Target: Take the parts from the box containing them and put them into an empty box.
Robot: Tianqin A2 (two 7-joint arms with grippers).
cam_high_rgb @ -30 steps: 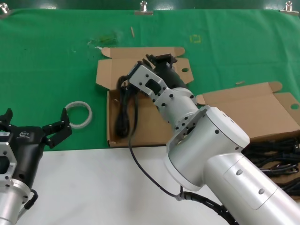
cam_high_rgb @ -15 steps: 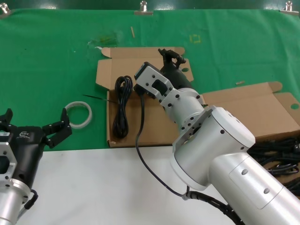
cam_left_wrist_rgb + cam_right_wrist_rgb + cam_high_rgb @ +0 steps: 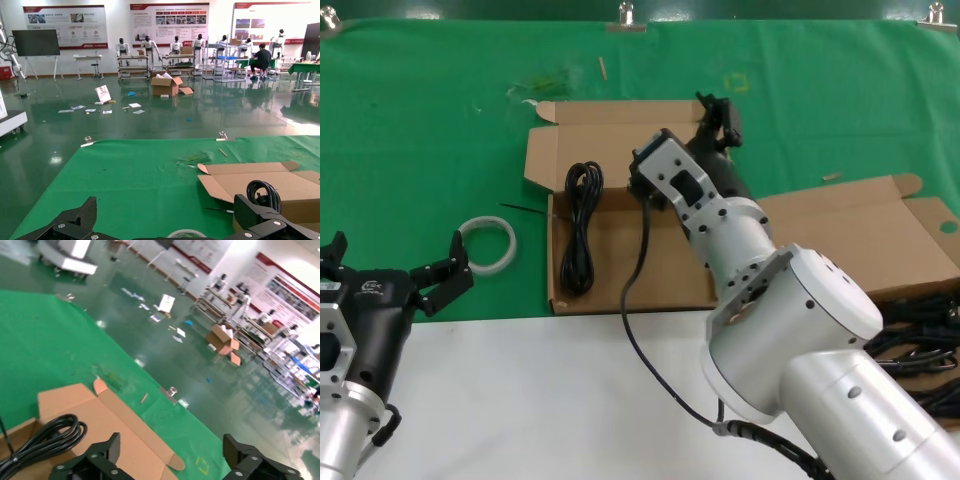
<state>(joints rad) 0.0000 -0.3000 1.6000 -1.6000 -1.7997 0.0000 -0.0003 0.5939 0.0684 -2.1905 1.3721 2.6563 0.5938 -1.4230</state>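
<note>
Right gripper (image 3: pixel 720 118) hangs over the far right corner of the square box (image 3: pixel 650 285), above its raised lid, jaws spread wide and holding nothing; the right wrist view shows both black fingers (image 3: pixel 90 460) apart with bare air between them. One folded black cable bundle (image 3: pixel 580 225) lies inside the square box along its left wall, looped end toward the lid, long and narrow, flat on the floor of the box. The rest of that box's floor to the right of the bundle is partly hidden by the right arm. The wider box (image 3: pixel 880 240) sits to the right, lid open and lying back; more black cables (image 3: pixel 910 345) pile up at its near side, partly behind the arm. Left gripper (image 3: pixel 390 275) parked low at the near left, over the white table edge (image 3: pixel 520 400), jaws open and empty. White ring (image 3: pixel 488 245) rests on the green cloth (image 3: pixel 420 130) just beyond it, left of the square box, not touching it.
</note>
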